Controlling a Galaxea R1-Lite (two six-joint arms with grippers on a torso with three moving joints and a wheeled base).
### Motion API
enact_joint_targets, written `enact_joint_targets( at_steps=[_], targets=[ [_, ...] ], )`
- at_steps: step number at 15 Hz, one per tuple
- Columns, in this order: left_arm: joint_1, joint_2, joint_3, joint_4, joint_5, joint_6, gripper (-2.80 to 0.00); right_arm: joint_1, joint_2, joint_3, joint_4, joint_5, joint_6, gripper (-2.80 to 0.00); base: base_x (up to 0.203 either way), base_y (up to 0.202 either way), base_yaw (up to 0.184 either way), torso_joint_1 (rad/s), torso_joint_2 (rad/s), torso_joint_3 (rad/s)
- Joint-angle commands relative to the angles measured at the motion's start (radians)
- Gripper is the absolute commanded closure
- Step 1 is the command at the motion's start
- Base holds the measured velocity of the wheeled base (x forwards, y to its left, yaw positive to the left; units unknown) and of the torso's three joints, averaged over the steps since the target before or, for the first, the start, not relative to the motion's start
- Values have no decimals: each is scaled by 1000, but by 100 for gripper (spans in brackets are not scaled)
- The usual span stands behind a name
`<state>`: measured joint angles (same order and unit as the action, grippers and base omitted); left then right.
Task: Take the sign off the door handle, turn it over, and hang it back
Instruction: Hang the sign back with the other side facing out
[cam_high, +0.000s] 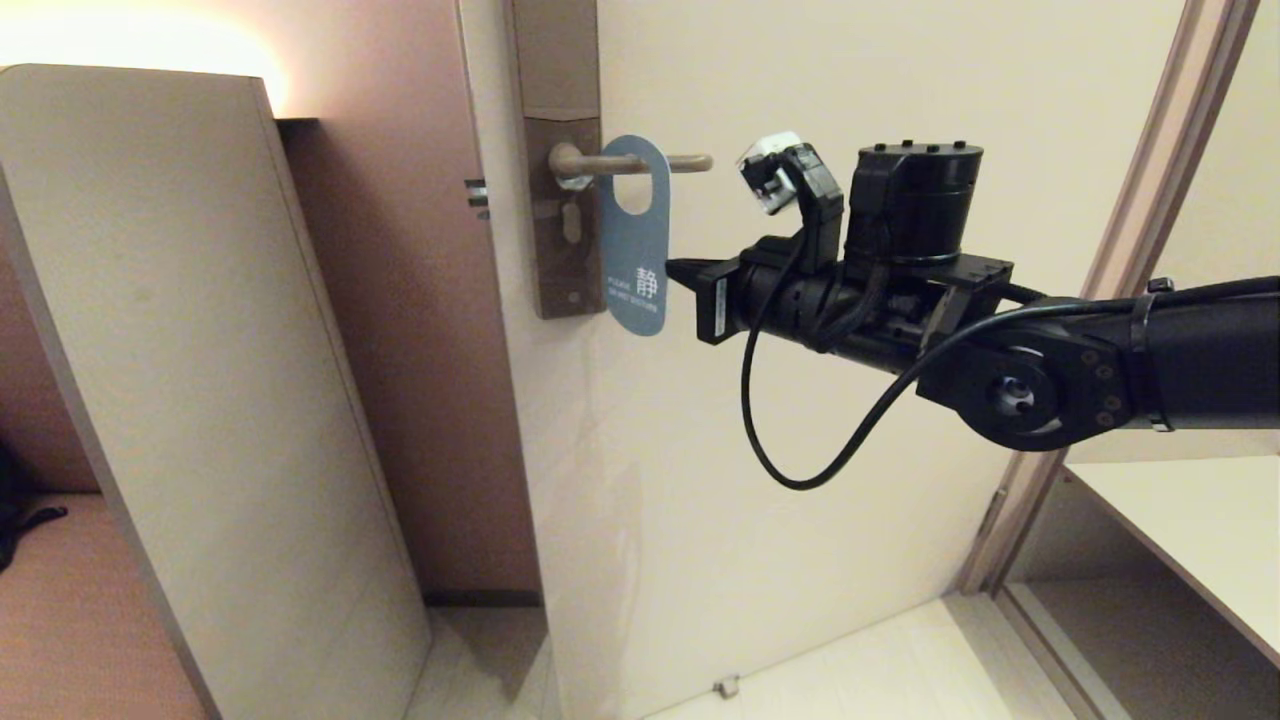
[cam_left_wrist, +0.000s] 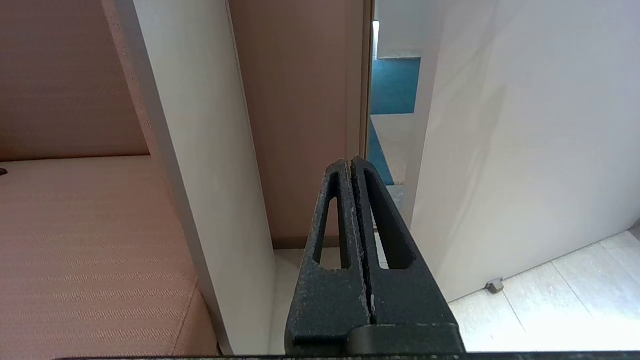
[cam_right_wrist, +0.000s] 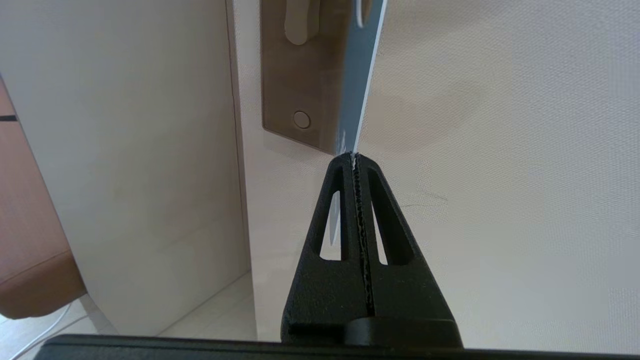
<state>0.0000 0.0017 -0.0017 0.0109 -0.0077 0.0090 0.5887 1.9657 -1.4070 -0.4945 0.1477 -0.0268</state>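
The right tool (cam_right_wrist: 354, 159) is clamped on the lower edge of the sign (cam_high: 634, 240), which hangs blue side out on the door handle (cam_high: 640, 162). The removal step is in hand. Next, I judge, the sign must slide right, off the lever's free end. The left tool (cam_left_wrist: 350, 162), pressed together, is parked low, away from the door.

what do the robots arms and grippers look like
Right arm: matte black with a round joint, a drum-shaped black motor housing, a looping black cable and a small white module. Both the right gripper and left gripper have black, rough-textured triangular fingers with slot cut-outs.
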Motion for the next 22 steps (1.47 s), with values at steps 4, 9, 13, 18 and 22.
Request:
enact_joint_targets(
  at_steps=[4, 9, 13, 18, 22],
  targets=[
    [0, 0, 0, 0, 0, 0, 0, -22, -24, 26, -3, 2, -1, 0, 0, 0, 0, 0, 0, 0],
    [0, 0, 0, 0, 0, 0, 0, -47, -83, 112, -4, 6, 1, 0, 0, 0, 0, 0, 0, 0],
    [0, 0, 0, 0, 0, 0, 0, -66, -51, 62, -12, 2, -2, 0, 0, 0, 0, 0, 0, 0],
    [0, 0, 0, 0, 0, 0, 0, -56, 61, -68, -62, -29, -7, 0, 0, 0, 0, 0, 0, 0],
    [0, 0, 0, 0, 0, 0, 0, -33, 144, -155, -65, -95, -8, 0, 0, 0, 0, 0, 0, 0]
  ],
)
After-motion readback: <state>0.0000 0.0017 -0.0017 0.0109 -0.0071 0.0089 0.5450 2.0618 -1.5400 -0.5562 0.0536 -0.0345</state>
